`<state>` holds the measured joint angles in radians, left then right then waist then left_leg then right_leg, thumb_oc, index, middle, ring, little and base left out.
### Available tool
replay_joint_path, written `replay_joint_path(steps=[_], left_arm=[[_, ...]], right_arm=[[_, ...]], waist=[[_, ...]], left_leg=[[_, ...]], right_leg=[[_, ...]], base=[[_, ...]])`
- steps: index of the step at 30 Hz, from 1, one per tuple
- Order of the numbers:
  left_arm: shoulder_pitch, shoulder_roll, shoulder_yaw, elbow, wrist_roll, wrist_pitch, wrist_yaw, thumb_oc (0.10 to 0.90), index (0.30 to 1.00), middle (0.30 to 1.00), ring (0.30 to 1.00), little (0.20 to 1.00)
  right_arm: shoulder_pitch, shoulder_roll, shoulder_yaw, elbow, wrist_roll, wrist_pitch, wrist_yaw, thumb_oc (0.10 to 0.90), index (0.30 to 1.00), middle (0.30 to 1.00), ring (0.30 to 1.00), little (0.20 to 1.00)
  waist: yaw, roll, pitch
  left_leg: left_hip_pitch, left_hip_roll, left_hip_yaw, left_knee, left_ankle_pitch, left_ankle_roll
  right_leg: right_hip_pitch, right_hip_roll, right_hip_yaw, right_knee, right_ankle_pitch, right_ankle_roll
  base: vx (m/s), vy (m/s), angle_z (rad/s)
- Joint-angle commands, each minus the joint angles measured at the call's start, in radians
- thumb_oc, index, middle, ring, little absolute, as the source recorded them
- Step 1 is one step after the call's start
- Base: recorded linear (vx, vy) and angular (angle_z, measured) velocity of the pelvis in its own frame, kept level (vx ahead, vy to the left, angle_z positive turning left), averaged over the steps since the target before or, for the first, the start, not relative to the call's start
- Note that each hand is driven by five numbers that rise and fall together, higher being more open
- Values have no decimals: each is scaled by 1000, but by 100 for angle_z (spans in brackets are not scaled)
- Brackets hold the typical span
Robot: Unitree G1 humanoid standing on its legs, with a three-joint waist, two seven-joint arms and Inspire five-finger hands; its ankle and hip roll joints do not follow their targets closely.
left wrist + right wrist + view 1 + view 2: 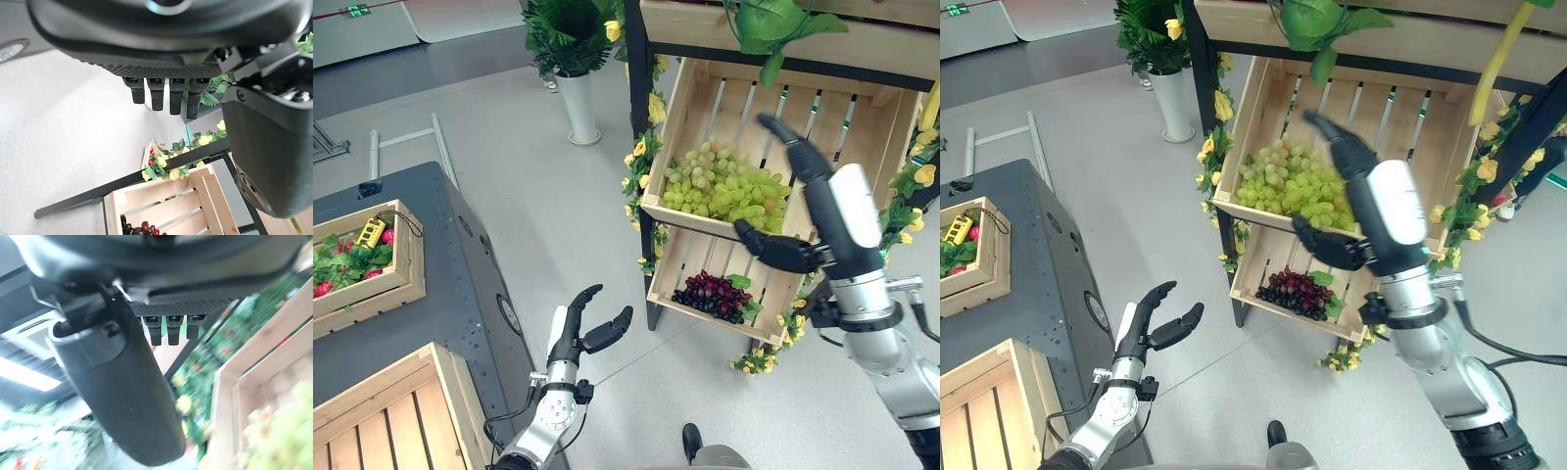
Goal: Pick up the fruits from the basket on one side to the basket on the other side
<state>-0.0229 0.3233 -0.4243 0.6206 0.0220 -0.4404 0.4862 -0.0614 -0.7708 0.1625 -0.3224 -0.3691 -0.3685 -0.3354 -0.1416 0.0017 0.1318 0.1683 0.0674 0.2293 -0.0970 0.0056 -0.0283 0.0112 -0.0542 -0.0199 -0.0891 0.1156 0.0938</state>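
Note:
A heap of green grapes (724, 191) lies in the upper wooden crate (677, 108) of a slanted rack. Dark purple grapes (713, 294) lie in the lower crate (671, 266). My right hand (808, 220) is raised in front of the upper crate, just right of the green grapes, open with fingers straight and thumb spread, holding nothing. My left hand (579, 331) hovers high over the floor, left of the rack, open and empty. An empty wooden crate (396, 416) stands at the lower left on a dark table.
A second crate (406, 257) with red fruit, leaves and a yellow tag sits on the dark table (460, 284). A white vase with a green plant (576, 93) stands on the floor beyond. Yellow flowers (644, 157) trim the rack's posts.

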Motion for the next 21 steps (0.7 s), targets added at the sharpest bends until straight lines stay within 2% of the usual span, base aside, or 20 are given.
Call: replay_joint_path(steps=[1, 4, 8, 16, 21], left_arm=[[-103, 21, -25, 30, 66, -58, 76, 800, 900, 900, 900, 900], [-106, 13, -37, 54, 76, -58, 98, 800, 900, 900, 900, 900], [-101, -7, -48, 117, 115, -79, 162, 800, 900, 900, 900, 900], [-74, -29, -57, 170, 89, -109, 116, 800, 900, 900, 900, 900], [-63, -31, -44, 214, 48, -92, 79, 800, 900, 900, 900, 900]], right_arm=[[-187, 8, 83, 26, -23, -103, -45, 800, 900, 900, 900, 900], [-207, 18, 155, 67, -29, -123, -36, 800, 900, 900, 900, 900], [-216, 73, 299, 203, -43, -147, -63, 800, 900, 900, 900, 900], [-184, 178, 441, 419, -1, -171, -41, 800, 900, 900, 900, 900], [-158, 235, 483, 539, 91, -139, 35, 800, 900, 900, 900, 900]], waist=[[48, -41, -38], [60, -44, -38], [90, -51, -37], [126, -53, -31], [141, -52, -30]], left_leg=[[-5, -57, -38, 61, -182, 63], [-8, -58, -47, 64, -181, 62], [-9, -60, -68, 66, -180, 60], [-21, -65, -107, 64, -171, 58], [-27, -65, -118, 63, -166, 55]], right_leg=[[73, -2, -8, 70, -175, 16], [78, -5, -20, 66, -175, 16], [90, -13, -48, 59, -175, 15], [95, -17, -85, 61, -180, 9], [99, -19, -109, 62, -186, 6]], base=[[-4, -53, 11], [-3, -48, 13], [11, -56, 20], [5, -47, 13], [-5, -41, 16]])
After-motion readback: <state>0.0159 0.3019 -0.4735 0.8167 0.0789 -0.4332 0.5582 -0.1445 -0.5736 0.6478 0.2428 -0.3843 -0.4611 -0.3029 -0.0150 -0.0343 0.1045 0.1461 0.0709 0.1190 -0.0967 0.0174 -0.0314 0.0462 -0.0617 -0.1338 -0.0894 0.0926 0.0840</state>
